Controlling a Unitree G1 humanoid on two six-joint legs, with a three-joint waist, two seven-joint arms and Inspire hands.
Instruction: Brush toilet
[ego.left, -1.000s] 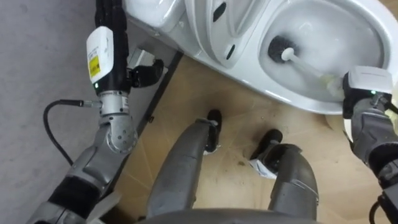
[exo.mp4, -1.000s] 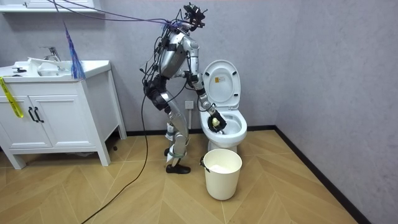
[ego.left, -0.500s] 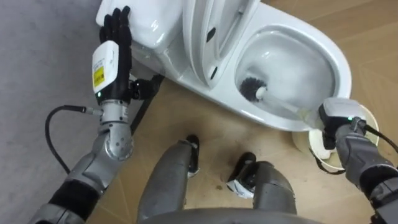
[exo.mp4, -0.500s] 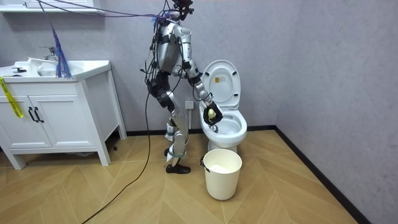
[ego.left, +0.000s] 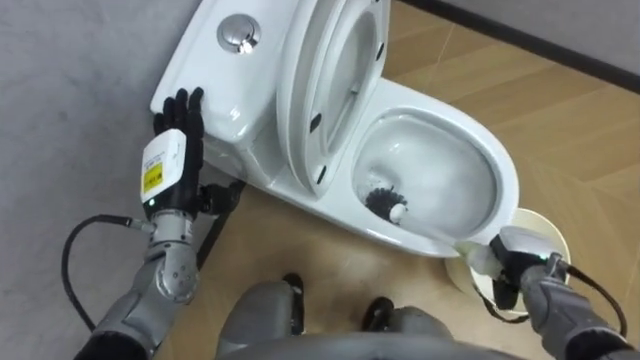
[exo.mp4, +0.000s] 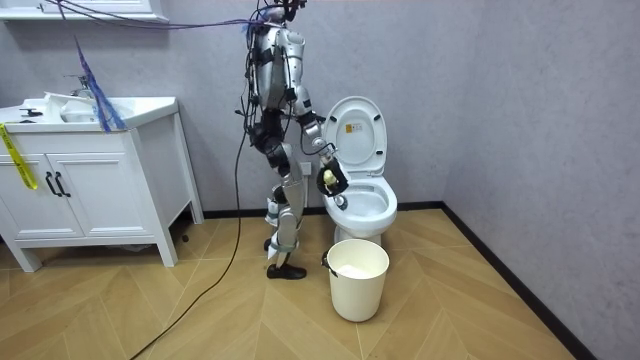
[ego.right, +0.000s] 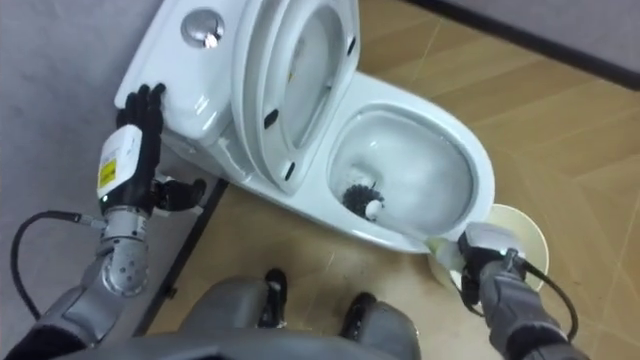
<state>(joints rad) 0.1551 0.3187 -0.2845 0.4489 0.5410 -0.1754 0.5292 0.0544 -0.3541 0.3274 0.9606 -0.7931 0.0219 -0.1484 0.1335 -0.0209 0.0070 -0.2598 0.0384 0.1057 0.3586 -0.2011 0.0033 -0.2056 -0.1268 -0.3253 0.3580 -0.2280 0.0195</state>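
The toilet brush (ego.left: 386, 203) is stood head-down inside the toilet bowl (ego.left: 503, 180), at its 8 o'clock wall. Its handle is clasped by the curled right hand (ego.left: 515, 265) at 4 o'clock, near a white bucket (ego.left: 541, 230). The left hand (ego.left: 178, 125) is held straight-fingered at the cistern's (ego.left: 225, 75) 9 o'clock side.

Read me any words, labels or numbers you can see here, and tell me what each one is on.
Yellow label on the tag at the back of the left hand: print too small to read.
Sticker inside the raised toilet lid: too small to read.
Yellow strip hanging at the cabinet: marks too blurred to read.
Toilet brush in the right hand: no text.
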